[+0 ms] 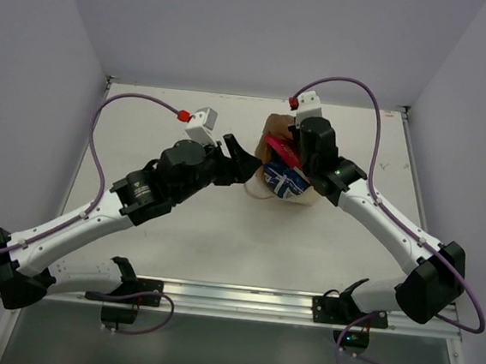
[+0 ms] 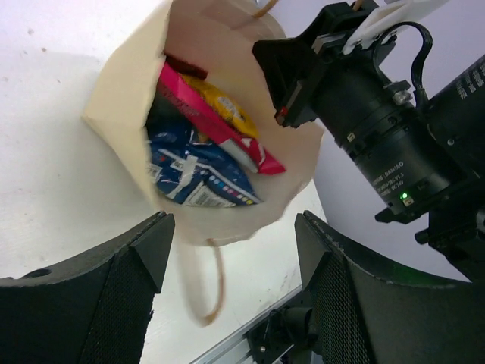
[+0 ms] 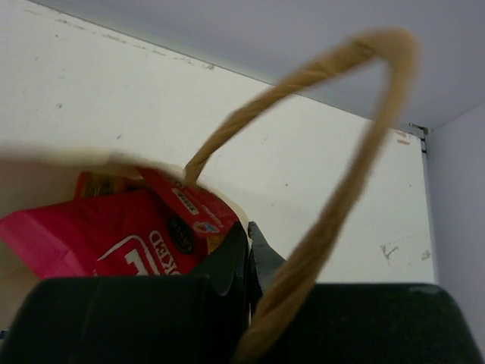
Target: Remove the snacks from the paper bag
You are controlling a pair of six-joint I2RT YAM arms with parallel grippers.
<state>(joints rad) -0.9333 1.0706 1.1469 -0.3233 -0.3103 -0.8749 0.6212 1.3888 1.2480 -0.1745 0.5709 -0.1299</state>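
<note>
My left pincer (image 2: 233, 221) stands wide apart and empty, just before the mouth of the tan kraft paper bag (image 2: 121, 83), which is tipped on the white table (image 1: 193, 255) and opens toward this pincer. The crinkled blue chip bag (image 2: 193, 171) lies nearest, long axis across the mouth, with the flat magenta pouch (image 2: 212, 125) behind it. My right pincer (image 3: 248, 254) has its fingers together, I judge on the bag's rim.

You have bright, even, diffuse light and faint shadows on the table (image 1: 246, 242). In your right wrist view the cord handle (image 3: 333, 197) is blurred (too near the lens).
</note>
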